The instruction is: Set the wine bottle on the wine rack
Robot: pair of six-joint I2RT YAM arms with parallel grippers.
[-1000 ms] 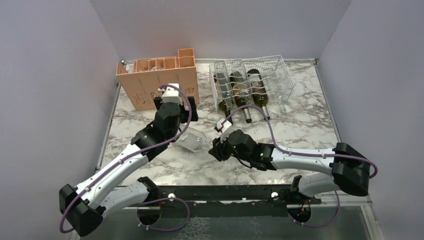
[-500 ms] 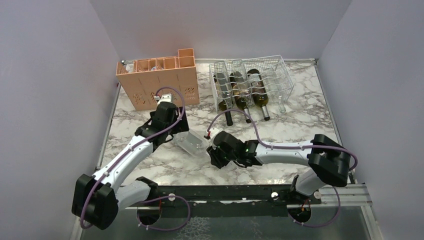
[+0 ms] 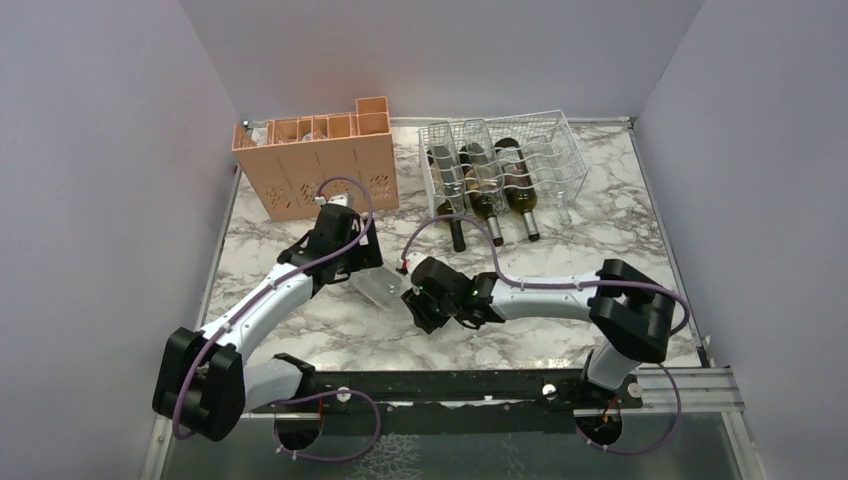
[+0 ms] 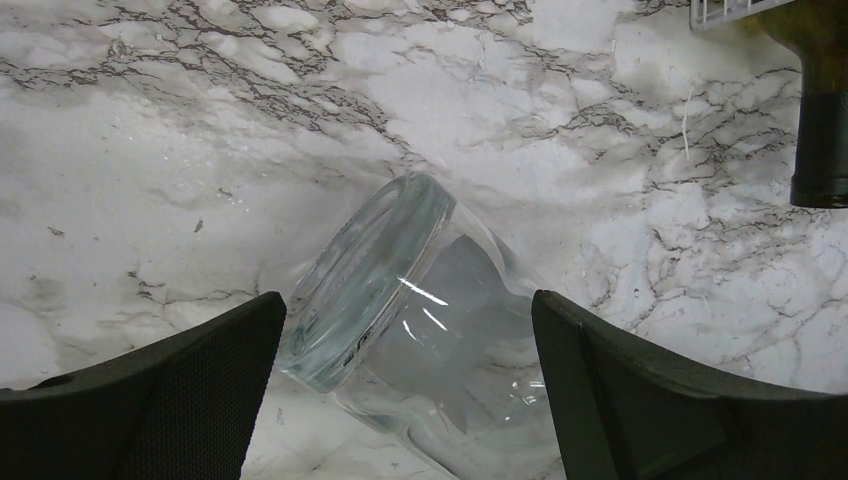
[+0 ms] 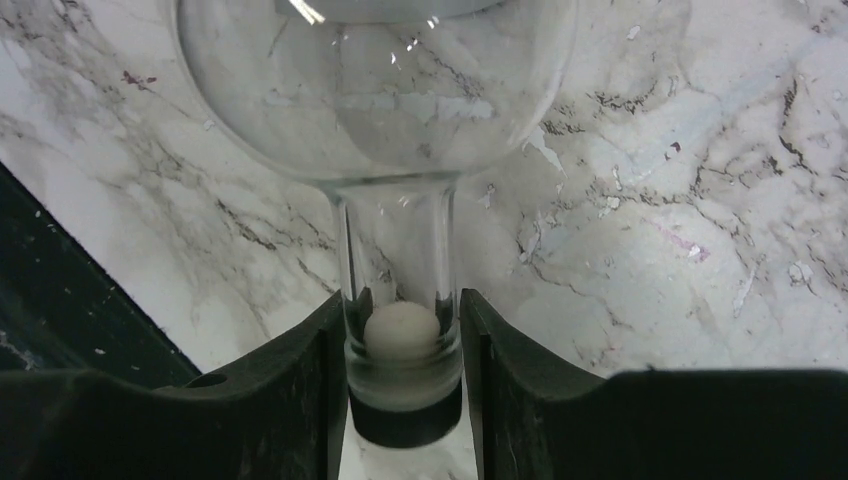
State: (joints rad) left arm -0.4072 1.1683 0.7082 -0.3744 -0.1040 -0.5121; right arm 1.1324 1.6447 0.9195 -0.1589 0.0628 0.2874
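While both arms close around it, bottle: clear wine bottle (image 3: 383, 284) lies flat on the marble table (image 3: 600, 240), neck towards 4 o'clock.
Left gripper (image 4: 405, 310): fingers spread wide, straddling the base without touching it.
Right gripper (image 5: 400, 335): part open around the neck.
Wine rack (image 3: 562, 150): at 1 o'clock, well apart.
In the way: three dark bottles (image 3: 487, 190) fill its left cradles, necks jutting towards 6 o'clock.
Peach crate (image 3: 320, 165): at 11 o'clock.

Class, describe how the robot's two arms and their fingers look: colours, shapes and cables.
The left arm and right arm look alike: white links between bulky black joints, with a purple cable looping along each. The fingers are broad black pads with a fine-grained surface.
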